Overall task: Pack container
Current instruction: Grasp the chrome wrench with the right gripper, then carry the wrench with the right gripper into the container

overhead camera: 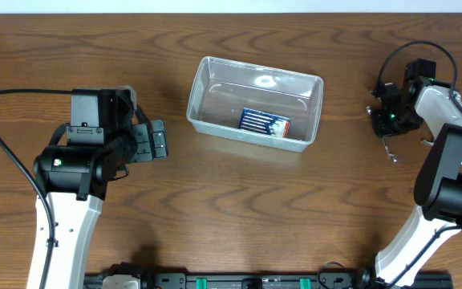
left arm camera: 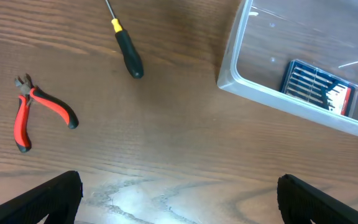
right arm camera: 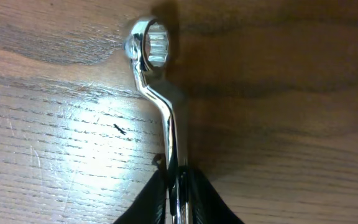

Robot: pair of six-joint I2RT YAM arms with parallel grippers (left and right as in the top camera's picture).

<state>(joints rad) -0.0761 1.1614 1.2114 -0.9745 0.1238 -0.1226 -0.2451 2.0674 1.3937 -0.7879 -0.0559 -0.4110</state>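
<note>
The clear plastic container [overhead camera: 247,135] stands at the table's middle with a blue drill-bit case [overhead camera: 265,122] inside. In the left wrist view the container's corner [left arm camera: 278,99] and the case [left arm camera: 321,87] sit at the upper right. My left gripper [overhead camera: 157,143] is open and empty, left of the container, its fingers wide apart [left arm camera: 179,199]. My right gripper [overhead camera: 387,128] is at the far right, shut on a chrome ring wrench [right arm camera: 157,93] by its shank [right arm camera: 178,193]. The wrench's ring end lies close to the wood [overhead camera: 389,151].
Red-handled pliers [left arm camera: 33,109] and a black-handled screwdriver with a yellow collar [left arm camera: 126,46] lie on the wood left of the container. In the overhead view they are hidden under my left arm. The table's back edge runs along the top.
</note>
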